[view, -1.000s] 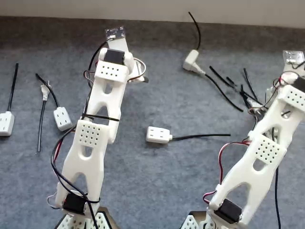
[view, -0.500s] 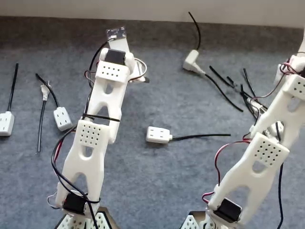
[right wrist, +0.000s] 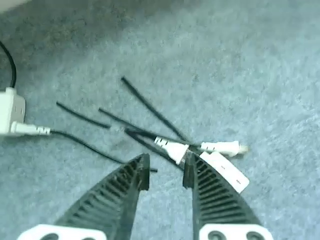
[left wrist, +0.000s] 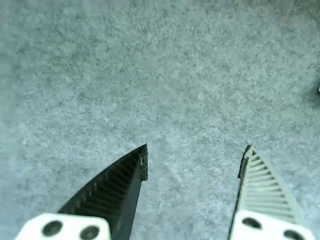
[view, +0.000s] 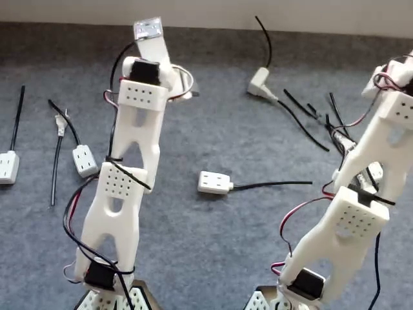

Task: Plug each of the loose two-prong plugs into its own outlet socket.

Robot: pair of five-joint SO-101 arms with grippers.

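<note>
From the high view you get the white rectangular outlet socket block in the middle of the grey carpet-covered desk. The loose white two-prong plugs on black cords lie well past the block's cord end, mostly behind the right arm. The right wrist view shows them plainly, just ahead of your right pincer, which is released with a narrow gap. Your left pincer, beyond the block, is spread wide over carpet.

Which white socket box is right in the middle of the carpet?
The socket box with its black cord stretched sideways. Two others sit far left, one far back.
</note>
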